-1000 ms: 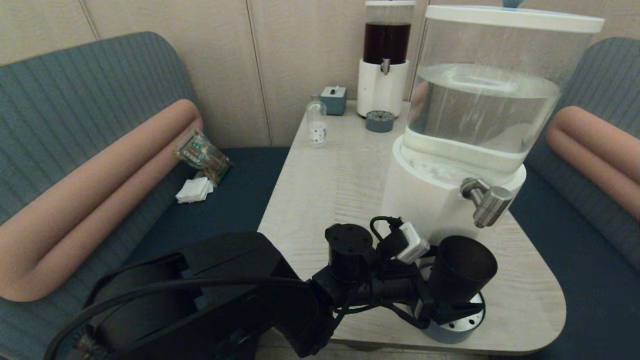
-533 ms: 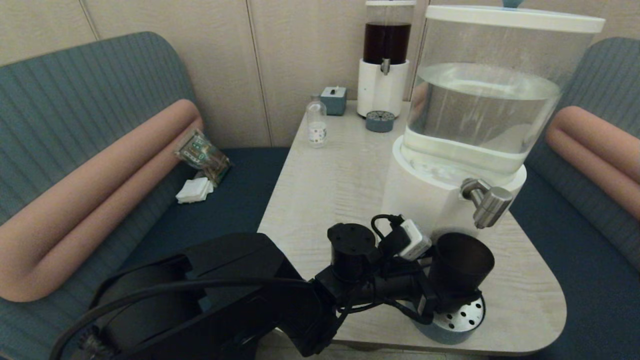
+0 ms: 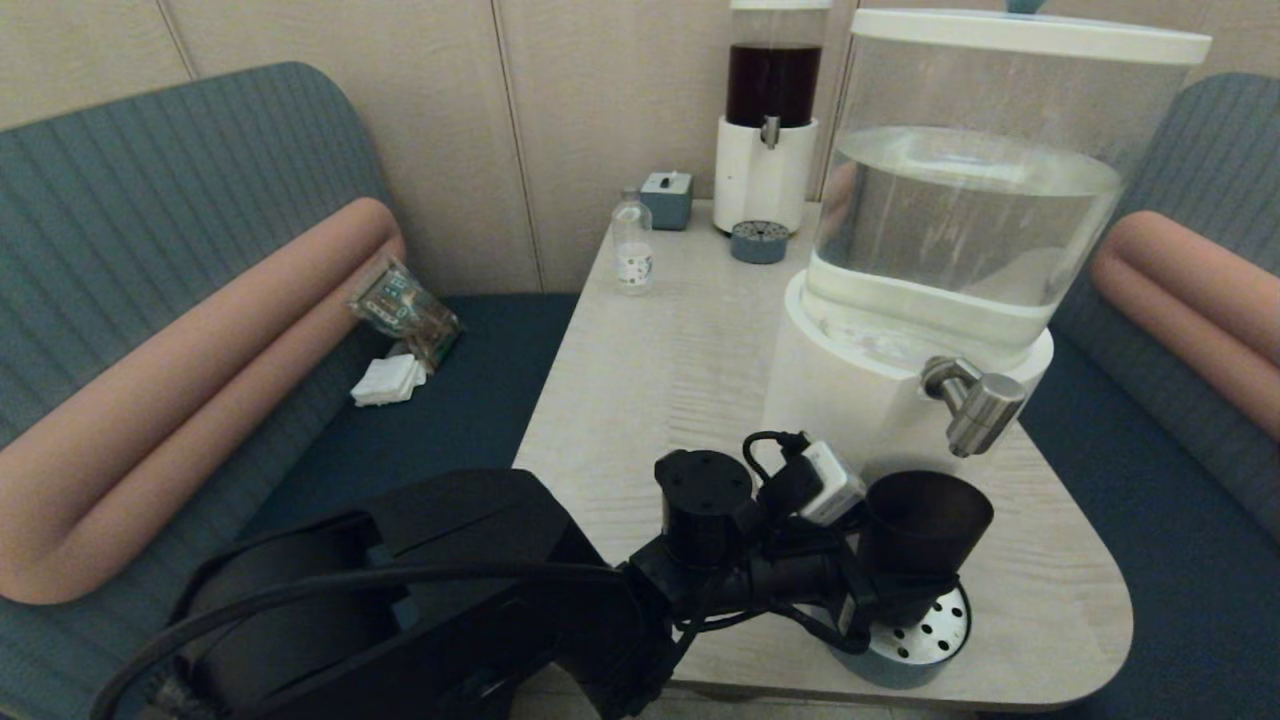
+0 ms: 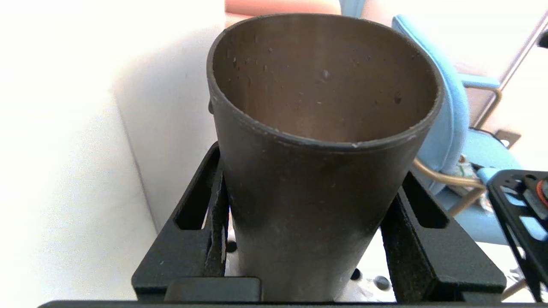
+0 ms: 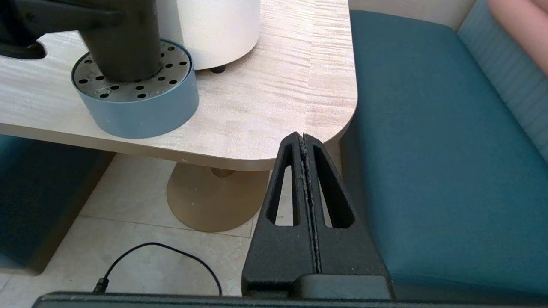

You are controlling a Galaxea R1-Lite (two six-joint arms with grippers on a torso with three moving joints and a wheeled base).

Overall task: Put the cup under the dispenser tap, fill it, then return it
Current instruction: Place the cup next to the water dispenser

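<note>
The dark brown cup [image 3: 925, 530] stands upright on the round blue-grey drip tray [image 3: 935, 640] at the table's near right corner. My left gripper [image 3: 900, 595] is shut on the cup's lower body, one finger on each side. In the left wrist view the cup [image 4: 321, 179] fills the space between the fingers [image 4: 214, 201] and its inside has water drops on it. The brushed-metal dispenser tap [image 3: 975, 400] juts from the white base [image 3: 830, 400] just above the rim, slightly to its right. My right gripper [image 5: 303, 137] hangs shut and empty beside the table's near corner.
At the back of the table [image 3: 660, 360] stand a small dark-liquid dispenser [image 3: 770, 130], a clear bottle [image 3: 633, 250], a small blue box [image 3: 667, 198] and a small round tray [image 3: 759, 242]. A snack packet [image 3: 405, 310] and napkins [image 3: 388, 380] lie on the left sofa.
The cup already stood upright on the drip tray a second ago. My left gripper has closed on it. The tap and dispenser have not moved.
</note>
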